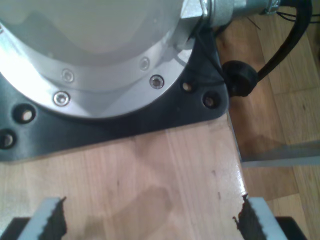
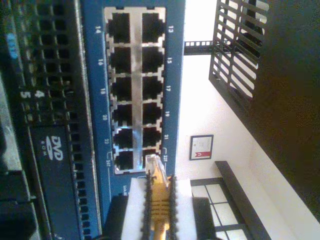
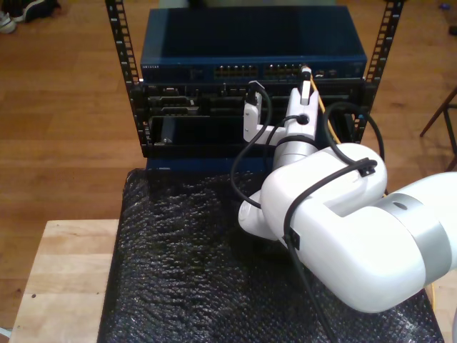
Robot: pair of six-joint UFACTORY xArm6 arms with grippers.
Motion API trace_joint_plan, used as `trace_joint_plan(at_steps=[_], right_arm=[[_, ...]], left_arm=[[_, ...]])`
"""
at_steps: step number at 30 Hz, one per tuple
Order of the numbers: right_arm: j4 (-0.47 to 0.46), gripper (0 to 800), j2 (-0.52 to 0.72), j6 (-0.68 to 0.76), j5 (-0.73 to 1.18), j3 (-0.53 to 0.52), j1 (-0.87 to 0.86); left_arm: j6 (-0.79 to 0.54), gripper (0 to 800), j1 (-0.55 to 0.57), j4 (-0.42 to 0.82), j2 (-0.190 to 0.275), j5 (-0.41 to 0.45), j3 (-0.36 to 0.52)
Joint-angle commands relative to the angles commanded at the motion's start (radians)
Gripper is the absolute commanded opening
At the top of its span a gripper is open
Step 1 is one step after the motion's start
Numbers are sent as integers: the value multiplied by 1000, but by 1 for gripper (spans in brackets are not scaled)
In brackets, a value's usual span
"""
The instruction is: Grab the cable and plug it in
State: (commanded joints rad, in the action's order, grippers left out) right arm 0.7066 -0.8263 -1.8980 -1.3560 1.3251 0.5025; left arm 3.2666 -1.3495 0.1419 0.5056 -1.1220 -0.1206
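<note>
Yellow-orange cable [image 2: 157,197], clear plug at tip, pinched in second pincer [image 2: 159,192]; first pincer [image 1: 150,220] spread.

The exterior view looks down from behind an arm [image 3: 343,236] toward the switch [image 3: 253,53]; my second hand [image 2: 159,200]'s camera faces its ports [image 2: 135,90] closely.

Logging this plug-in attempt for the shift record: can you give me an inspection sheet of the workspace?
Surface: black bubble-wrap mat over a wooden table.
Job's things: cable with its clear plug at the blue switch, not seated.
Clutter: nothing seen.
Grippers: my second gripper shut on the cable; my first gripper open over bare wood beside an arm base.
Cables: black arm cable.
Surroundings: wooden floor.
</note>
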Motion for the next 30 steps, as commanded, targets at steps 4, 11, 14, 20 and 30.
trace_joint_plan(at_steps=[4, 11, 14, 20, 30], right_arm=[[2, 0, 0, 0, 0, -2, 0], [2, 0, -2, -2, 3, 6, 0], [-2, 0, -14, -2, 3, 23, -2], [0, 0, -18, -2, 5, 32, -2], [-2, 0, -20, -2, 5, 40, -3]], left_arm=[[0, 800, 0, 0, 0, 0, 0], [0, 800, 0, 0, 0, 0, 0], [0, 800, 0, 0, 0, 0, 0], [0, 800, 0, 0, 0, 0, 0], [0, 800, -2, 0, 0, 0, 0]])
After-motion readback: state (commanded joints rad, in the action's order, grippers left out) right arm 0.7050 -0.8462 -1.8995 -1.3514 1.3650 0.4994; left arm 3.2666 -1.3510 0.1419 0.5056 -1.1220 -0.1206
